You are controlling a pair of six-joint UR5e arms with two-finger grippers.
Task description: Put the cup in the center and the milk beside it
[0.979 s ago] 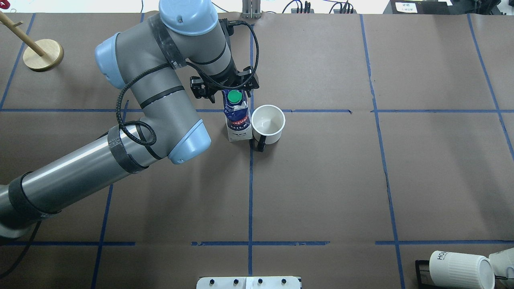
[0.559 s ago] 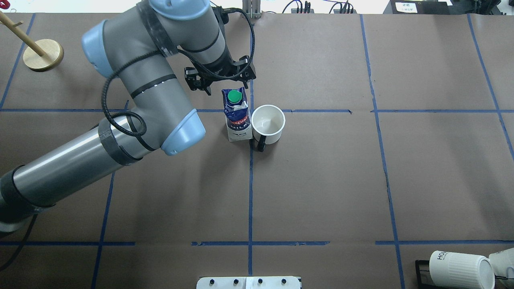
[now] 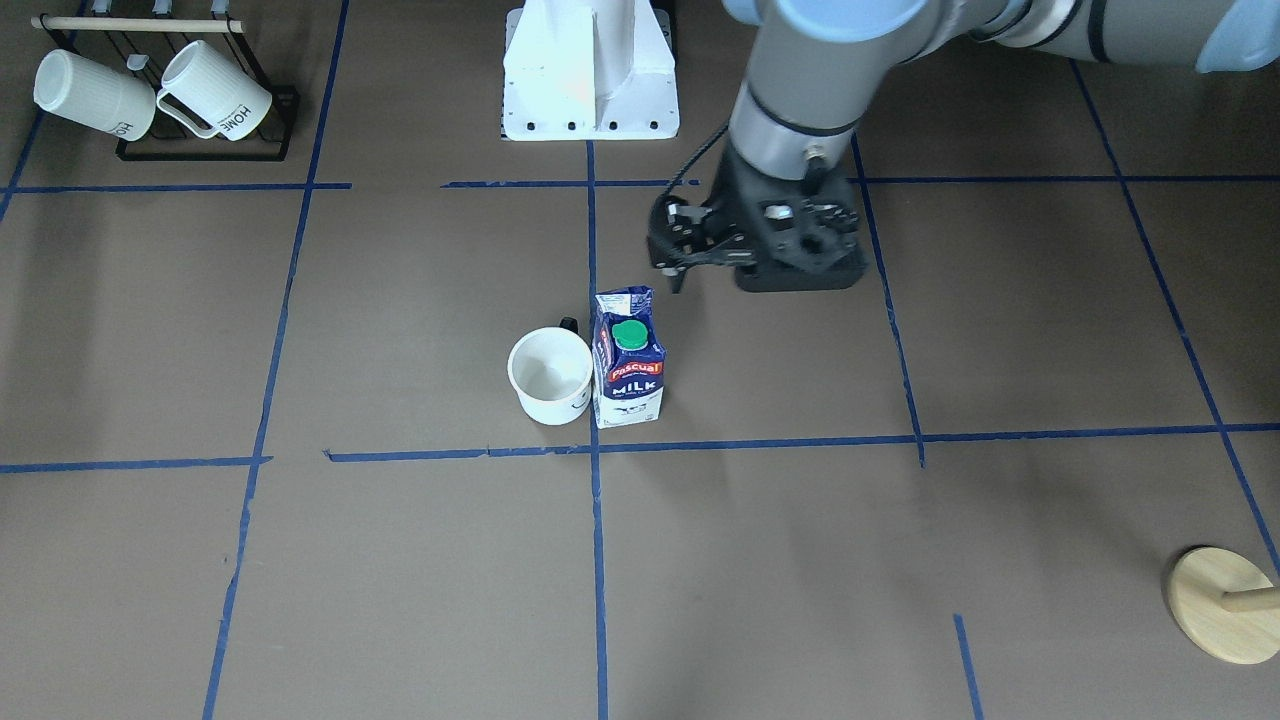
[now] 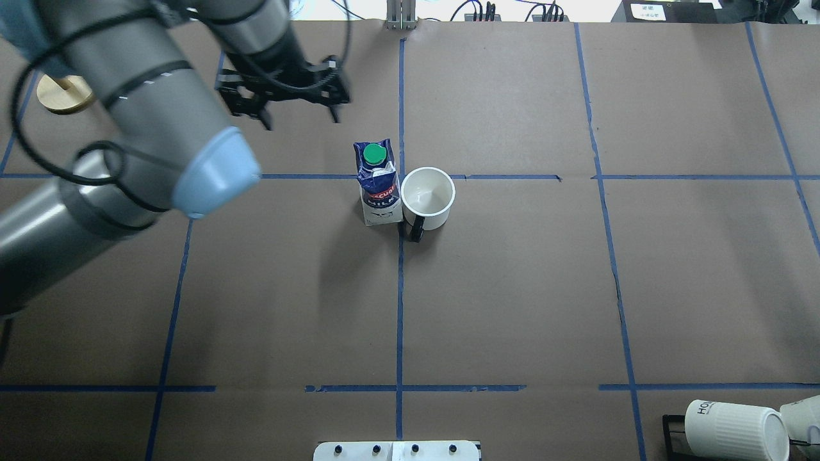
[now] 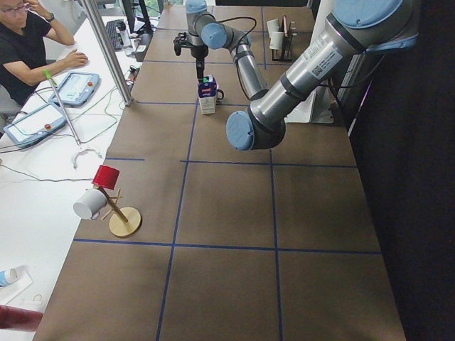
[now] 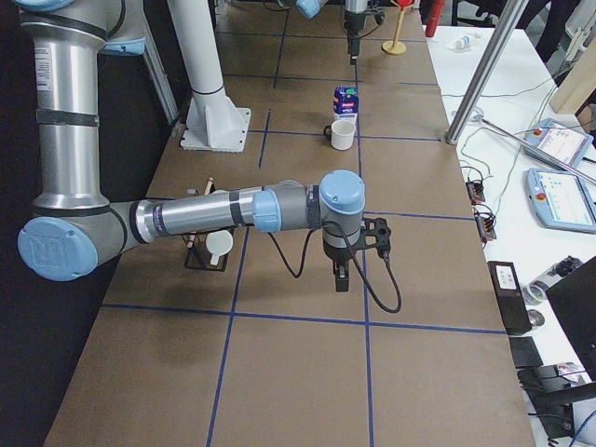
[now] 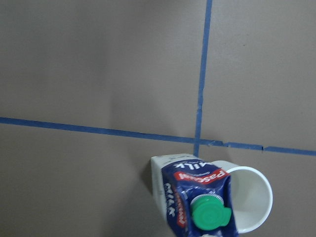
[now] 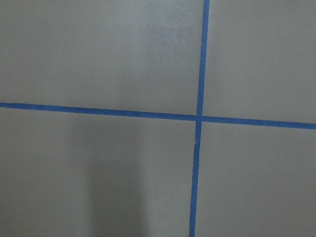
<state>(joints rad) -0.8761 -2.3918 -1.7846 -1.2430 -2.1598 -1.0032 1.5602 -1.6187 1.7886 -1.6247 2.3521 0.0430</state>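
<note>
The white cup [image 4: 428, 198] stands upright just right of the taped center crossing [image 4: 401, 177], its black handle toward me. The blue and white milk carton [image 4: 378, 186] with a green cap stands upright against the cup's left side. Both also show in the front view, cup [image 3: 550, 376] and milk [image 3: 628, 362], and in the left wrist view, milk [image 7: 197, 197] and cup [image 7: 252, 197]. My left gripper [image 4: 300, 116] is open and empty, raised, beyond and left of the milk. My right gripper [image 6: 340, 279] shows only in the right side view, empty, but I cannot tell whether it is open or closed.
A black rack with ribbed "HOME" mugs [image 4: 737, 429] sits at the near right corner. A wooden stand [image 4: 64, 93] is at the far left. The white robot base [image 3: 590, 80] is at the near edge. An operator [image 5: 28, 50] sits beyond the table's far side.
My left gripper has risen and moved left, away from the milk carton. The milk and the cup have not moved.
</note>
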